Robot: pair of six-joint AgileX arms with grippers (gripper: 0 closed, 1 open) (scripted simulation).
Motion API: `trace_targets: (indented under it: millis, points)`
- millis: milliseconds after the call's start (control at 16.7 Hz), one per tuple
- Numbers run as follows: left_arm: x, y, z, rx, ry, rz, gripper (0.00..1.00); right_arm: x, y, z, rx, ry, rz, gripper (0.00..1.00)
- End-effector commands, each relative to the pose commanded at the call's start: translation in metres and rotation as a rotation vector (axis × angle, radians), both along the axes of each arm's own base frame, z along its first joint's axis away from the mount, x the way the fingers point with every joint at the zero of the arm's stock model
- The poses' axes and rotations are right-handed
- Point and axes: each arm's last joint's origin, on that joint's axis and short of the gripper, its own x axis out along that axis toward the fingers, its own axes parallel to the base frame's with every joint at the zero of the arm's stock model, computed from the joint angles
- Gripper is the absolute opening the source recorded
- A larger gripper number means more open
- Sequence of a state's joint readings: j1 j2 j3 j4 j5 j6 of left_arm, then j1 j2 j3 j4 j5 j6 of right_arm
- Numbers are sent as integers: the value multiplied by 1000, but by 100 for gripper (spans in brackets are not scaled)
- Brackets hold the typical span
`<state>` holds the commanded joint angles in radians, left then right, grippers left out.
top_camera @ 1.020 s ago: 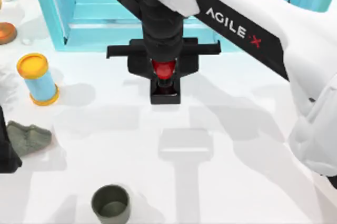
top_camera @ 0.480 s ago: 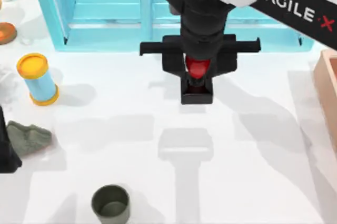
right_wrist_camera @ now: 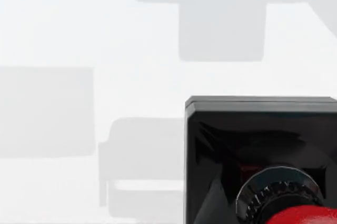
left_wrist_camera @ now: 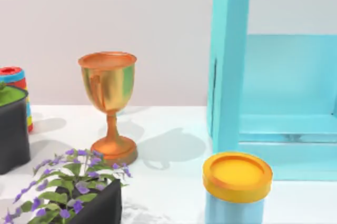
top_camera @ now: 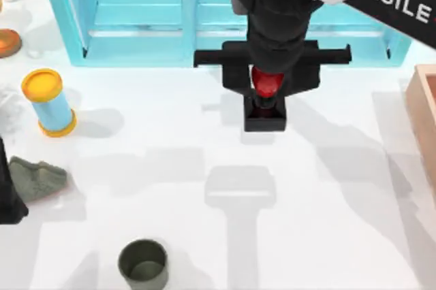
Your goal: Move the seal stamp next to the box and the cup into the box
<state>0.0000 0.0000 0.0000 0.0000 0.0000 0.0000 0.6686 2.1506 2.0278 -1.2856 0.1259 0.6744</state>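
Red knob and black base together, the seal stamp (top_camera: 266, 103) is hanging in the right gripper (top_camera: 267, 96), whose fingers are clenching the knob from both sides. It is being held above the white table (top_camera: 170, 167), in front of the turquoise shelf (top_camera: 136, 18), and its shadow is falling well below it on the tabletop, so I judge it is riding clear of the surface. The right wrist view is showing the stamp's black base (right_wrist_camera: 260, 150) with bare table beneath.

Tan and thick-walled, the box (top_camera: 422, 113) is sitting at the table's right edge, well apart from the stamp. The cup (top_camera: 143, 264) is standing upright near the front edge toward the left, untouched. The left arm (top_camera: 8, 188) is parked at the left edge, its gripper's state impossible to tell; its wrist camera is looking at a gold goblet (left_wrist_camera: 108, 103) and a blue cylinder with a yellow lid (left_wrist_camera: 237, 187).

The hold is on a round glossy knob only, so the stamp could be slipping or swinging if the arm is travelling fast. Setting it down too close could be knocking the box wall; releasing from height could be tipping it over.
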Motion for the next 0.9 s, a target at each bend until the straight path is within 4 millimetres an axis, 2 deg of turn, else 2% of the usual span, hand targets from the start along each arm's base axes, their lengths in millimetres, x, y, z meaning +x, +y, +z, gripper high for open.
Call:
trace_targets:
  millis: [120, 360, 600, 900]
  points:
    - [0, 0, 0, 0, 0, 0, 100, -5, -19, 8, 5, -3, -1, 0]
    - [0, 0, 0, 0, 0, 0, 100, -28, -61, 22, 5, 0, -1, 0]
    - [0, 0, 0, 0, 0, 0, 100, -43, -94, 21, 1, 11, 1, 0]
    - [0, 0, 0, 0, 0, 0, 100, -85, -142, 19, 6, 11, 1, 0]
